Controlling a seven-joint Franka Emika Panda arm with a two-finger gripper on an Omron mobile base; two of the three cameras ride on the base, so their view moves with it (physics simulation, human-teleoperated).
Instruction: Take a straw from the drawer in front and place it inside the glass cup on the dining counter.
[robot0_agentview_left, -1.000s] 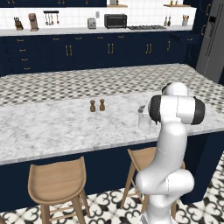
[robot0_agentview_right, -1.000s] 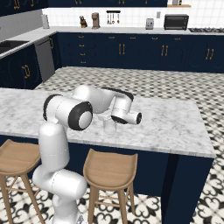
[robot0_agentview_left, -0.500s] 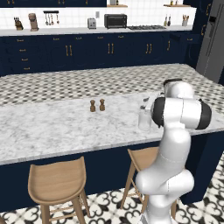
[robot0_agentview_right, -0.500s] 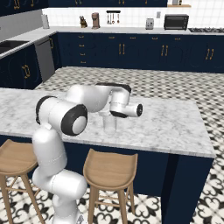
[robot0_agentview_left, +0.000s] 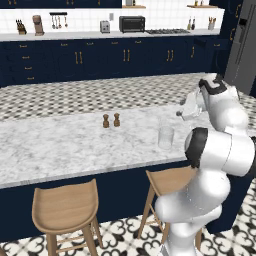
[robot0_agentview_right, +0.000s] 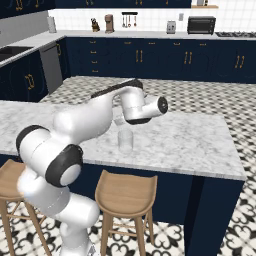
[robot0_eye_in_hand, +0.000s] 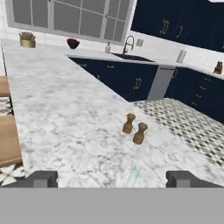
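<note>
- While the arm reaches out over the dining counter (robot0_agentview_left: 60, 145), its gripper (robot0_eye_in_hand: 111, 178) stands wide open with nothing between the two dark fingertips (robot0_eye_in_hand: 41, 178).
- The glass cup (robot0_agentview_left: 165, 137) stands upright on the marble near the counter's front edge, well apart from the two brown shakers (robot0_agentview_left: 111, 120).
- From the right base view the hand hangs just above and slightly behind the cup (robot0_agentview_right: 125, 141), and the cup lies nearer than the fingers and off to their left.
- In the hand view a faint pale-green sliver (robot0_eye_in_hand: 134, 173) shows between the fingertips; it may be the straw, but it is too thin to be sure.
- In either base view, whether a straw stands in the cup cannot be told.
</note>
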